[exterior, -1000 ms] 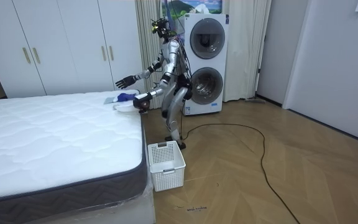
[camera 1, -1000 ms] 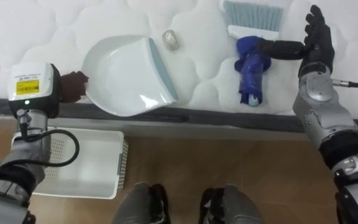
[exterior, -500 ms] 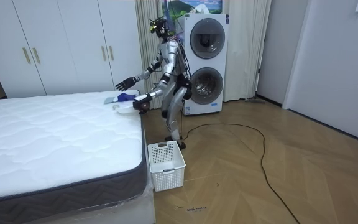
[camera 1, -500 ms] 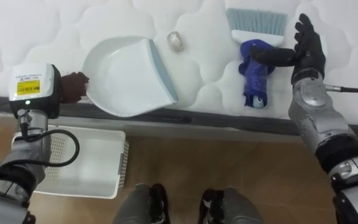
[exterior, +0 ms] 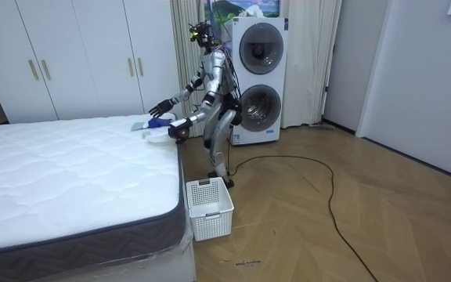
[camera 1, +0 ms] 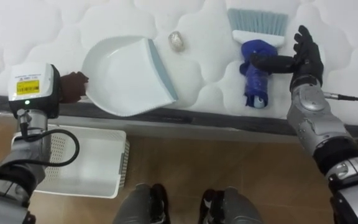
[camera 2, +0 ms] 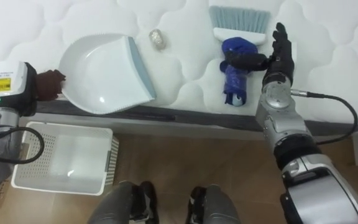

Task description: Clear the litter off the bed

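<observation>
left hand (camera 1: 72,87) clasps the dustpan (camera 1: 120,74) at the bed's edge, lip facing the scrap (camera 1: 176,41). right hand (camera 1: 306,56) hovers, fingers straight, against the brush (camera 1: 252,84), probably to grasp it for sweeping.

The right robot hand (camera 1: 306,53) is spread, thumb out; the left robot hand (camera 1: 73,86) extends forward.

White quilted mattress (camera 1: 42,25), white dustpan (camera 1: 120,74), blue brush (camera 1: 255,70), white basket (camera 1: 86,168).

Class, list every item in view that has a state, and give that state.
White plastic dustpan, empty, flat on the white quilted mattress.
Blue-handled hand brush, lying flat.
Crumpled pale paper ball, loose, unswept.
Right hand, open, at the brush's handle.
White slotted floor basket, upright.
</observation>
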